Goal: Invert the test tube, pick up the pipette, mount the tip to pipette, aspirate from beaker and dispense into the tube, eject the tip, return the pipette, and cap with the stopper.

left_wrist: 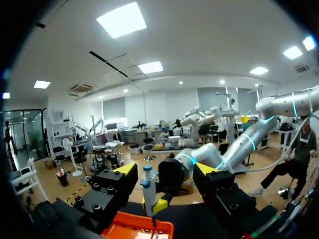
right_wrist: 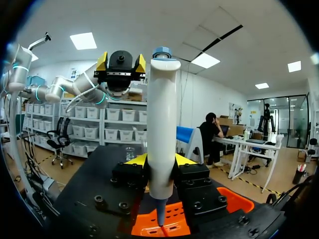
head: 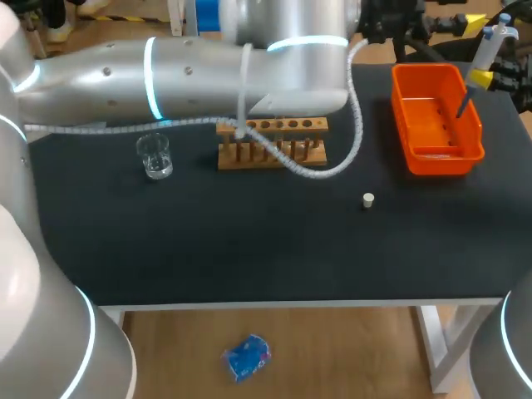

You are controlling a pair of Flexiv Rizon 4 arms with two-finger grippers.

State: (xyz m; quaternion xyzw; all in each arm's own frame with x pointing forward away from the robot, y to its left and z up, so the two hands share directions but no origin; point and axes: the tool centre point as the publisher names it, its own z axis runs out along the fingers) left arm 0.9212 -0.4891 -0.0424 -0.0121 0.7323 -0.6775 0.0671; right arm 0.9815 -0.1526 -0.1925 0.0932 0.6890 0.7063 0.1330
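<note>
My right gripper (head: 489, 77) (right_wrist: 158, 160) is shut on the white pipette (head: 493, 46) (right_wrist: 162, 134) and holds it upright over the orange bin (head: 416, 83) (right_wrist: 229, 199), its thin lower end pointing into the bin. My left gripper (left_wrist: 165, 172) (right_wrist: 121, 62) stands open, level with the pipette's blue-capped top (left_wrist: 147, 172) and apart from it. The wooden tube rack (head: 273, 143) sits mid-table, partly behind a white cable. A clear beaker (head: 155, 155) stands to the rack's left. The small white stopper (head: 368, 199) lies alone in front of and to the right of the rack. I cannot make out the test tube.
My left arm (head: 208, 71) stretches across the back of the table, above the rack. Its white cable (head: 332, 166) loops down over the rack's right end. The black tabletop (head: 249, 241) fills the middle of the view.
</note>
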